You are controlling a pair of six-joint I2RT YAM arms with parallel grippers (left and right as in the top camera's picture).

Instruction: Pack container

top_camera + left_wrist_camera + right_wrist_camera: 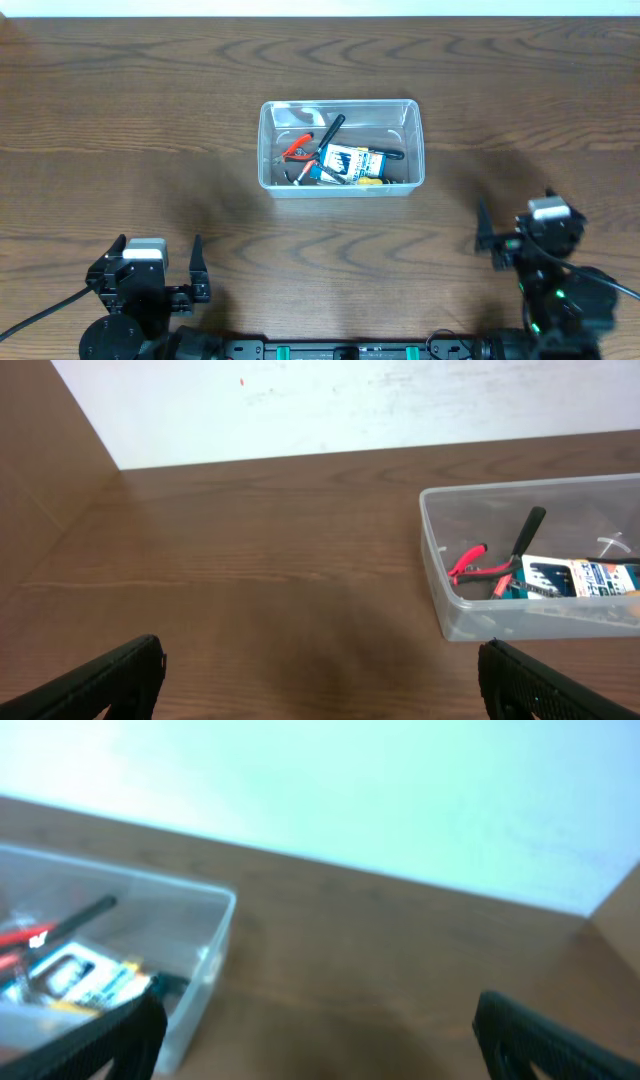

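The clear plastic container (342, 186) stands at the middle of the table. Inside lie red-handled pliers (297, 148), a black-handled tool (330, 133) and a small blue-and-white box (349, 162). It also shows in the left wrist view (440, 570) at the right and in the right wrist view (205, 965) at the left, blurred. My left gripper (158, 262) is open and empty at the front left, well away from the container. My right gripper (515, 235) is open and empty at the front right, also apart from it.
The wooden table (120, 120) runs to a white wall at the back. A yellow item (371, 182) lies in the container's front right corner.
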